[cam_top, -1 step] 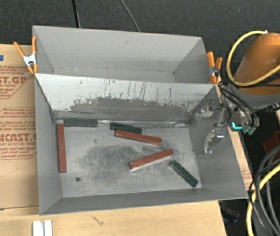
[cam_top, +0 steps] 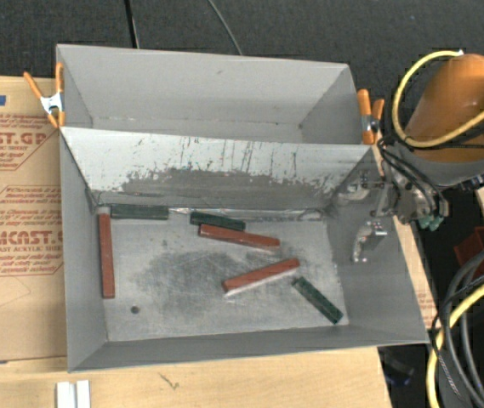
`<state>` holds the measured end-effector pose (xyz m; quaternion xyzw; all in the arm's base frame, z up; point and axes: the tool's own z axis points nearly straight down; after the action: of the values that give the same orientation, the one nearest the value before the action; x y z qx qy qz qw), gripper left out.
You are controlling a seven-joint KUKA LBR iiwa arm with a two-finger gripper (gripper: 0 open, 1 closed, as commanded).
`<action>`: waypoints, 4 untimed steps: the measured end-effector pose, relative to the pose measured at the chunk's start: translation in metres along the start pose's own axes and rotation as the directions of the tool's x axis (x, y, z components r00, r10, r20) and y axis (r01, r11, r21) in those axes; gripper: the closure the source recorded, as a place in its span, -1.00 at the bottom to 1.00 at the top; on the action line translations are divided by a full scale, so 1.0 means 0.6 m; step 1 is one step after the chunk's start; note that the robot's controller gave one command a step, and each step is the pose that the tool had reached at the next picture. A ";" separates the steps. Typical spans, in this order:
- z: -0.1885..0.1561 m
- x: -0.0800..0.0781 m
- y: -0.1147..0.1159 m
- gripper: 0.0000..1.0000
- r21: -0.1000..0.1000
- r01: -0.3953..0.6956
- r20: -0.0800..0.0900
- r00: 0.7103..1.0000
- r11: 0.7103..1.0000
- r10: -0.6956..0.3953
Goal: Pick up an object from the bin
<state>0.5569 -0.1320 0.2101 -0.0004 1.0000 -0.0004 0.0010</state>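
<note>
Checking the bin [cam_top: 224,100], Mia asks: is anything out of it yet?

Tom: No. The end effector [cam_top: 366,243] hangs over the bin's right wall with nothing seen in it. Whether it is apart or together, I cannot tell. By my reckoning the whole pick is left: get over a bar, come down, close, lift.

Mia: What lies closest to it?

Tom: A dark green bar [cam_top: 316,300], slantwise near the front right corner. Just beside it, toward the middle, lies a red-brown bar [cam_top: 261,276] with open floor around it.

Mia: And the rest?

Tom: A second red-brown bar [cam_top: 239,236] lies nearer the back edge. Its end meets a second green bar [cam_top: 218,222], touching or overlapping, I cannot say which. A third green bar [cam_top: 139,213] sits at the back left corner. A long red-brown bar [cam_top: 105,256] runs along the left edge.

Mia: Anything in the way?

Tom: Probably the sloping walls. The bars at the left and back edges leave little room, and the right wall may crowd the nearest green one.
</note>
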 end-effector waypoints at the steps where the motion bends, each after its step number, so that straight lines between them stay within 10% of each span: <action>1: 0.083 0.020 0.066 -1.00 -0.001 -0.124 0.002 0.992 0.992 0.124; 3: 0.165 0.028 0.178 -1.00 0.000 0.014 0.000 1.000 1.000 -0.014; 4: 0.225 0.057 0.200 -1.00 -0.002 -0.101 0.018 0.995 0.995 0.101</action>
<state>0.5227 -0.0122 0.0747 0.0504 0.9987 0.0000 0.0101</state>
